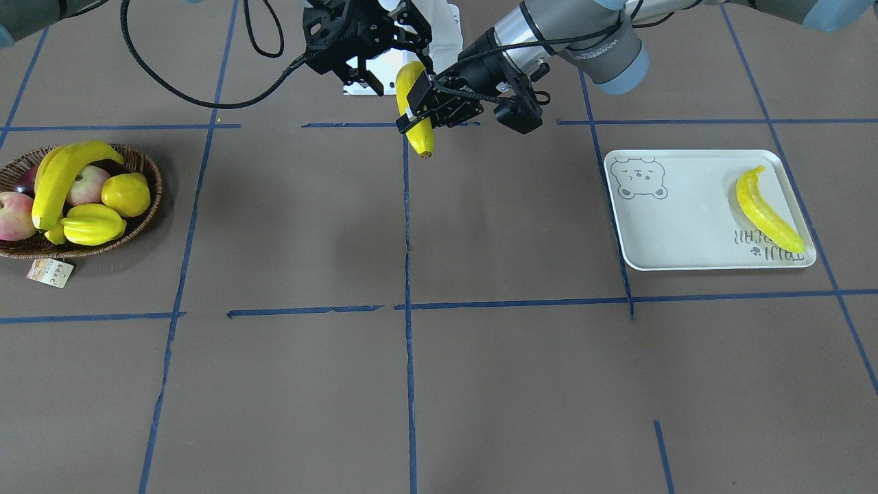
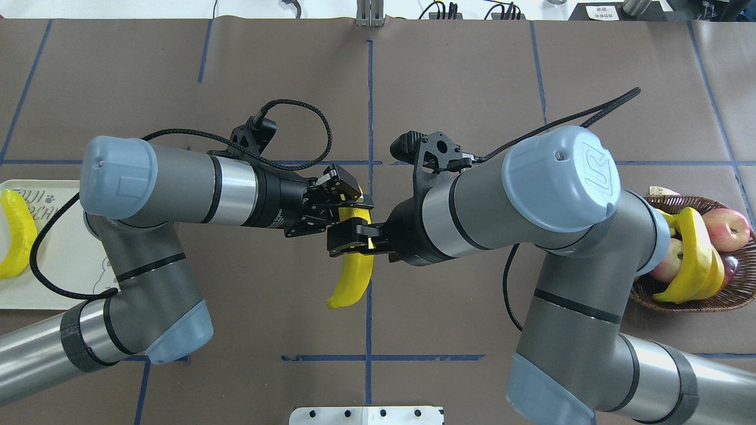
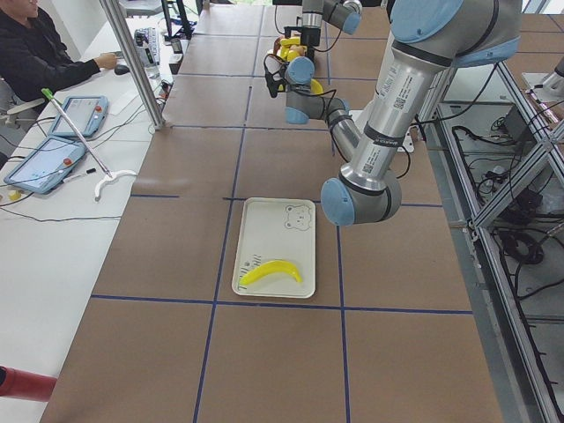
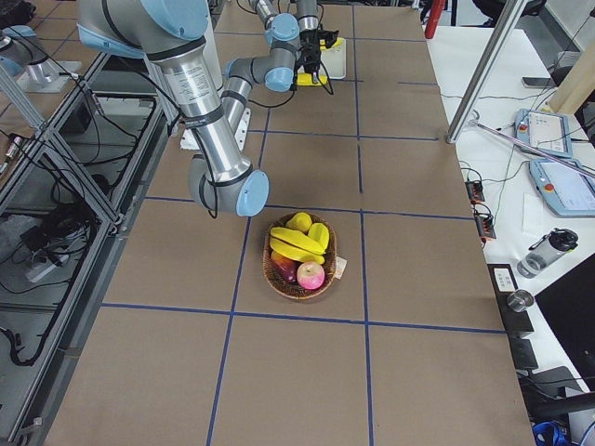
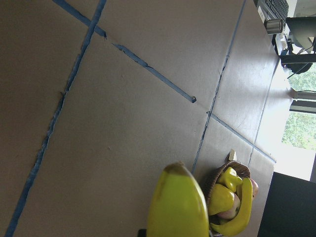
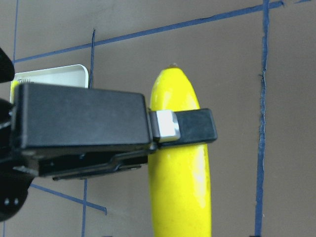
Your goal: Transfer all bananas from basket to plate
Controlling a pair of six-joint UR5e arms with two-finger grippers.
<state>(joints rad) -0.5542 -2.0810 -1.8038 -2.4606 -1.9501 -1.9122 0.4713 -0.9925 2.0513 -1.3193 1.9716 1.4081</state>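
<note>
Hand-over step, mid-air over tabletop (image 1: 288,226) centre. My left gripper (image 1: 416,106) clenched on banana (image 1: 420,139); my right gripper (image 2: 352,238) — jaws spread — beside its upper end. Withdraw right straight back first, no brushing. Then carry to plate (image 1: 686,226) — lay flat on bare half, clear of second banana (image 1: 767,213) there.

**Six cameras on one table (image 1: 480,398): four fixed, two on the wrists**

The overhead view looks forward and down from behind the robot. The front view faces the robot steeply from across the table, so the sides swap. The two end views look along the table from farther off, the left one nearest the plate (image 3: 264,233) and the right one nearest the basket (image 4: 296,294). Both wrist views sit very close to the mid-air banana (image 6: 180,197). The left wrist view faces the basket beyond it, and the right wrist view catches a corner of the plate.
</note>
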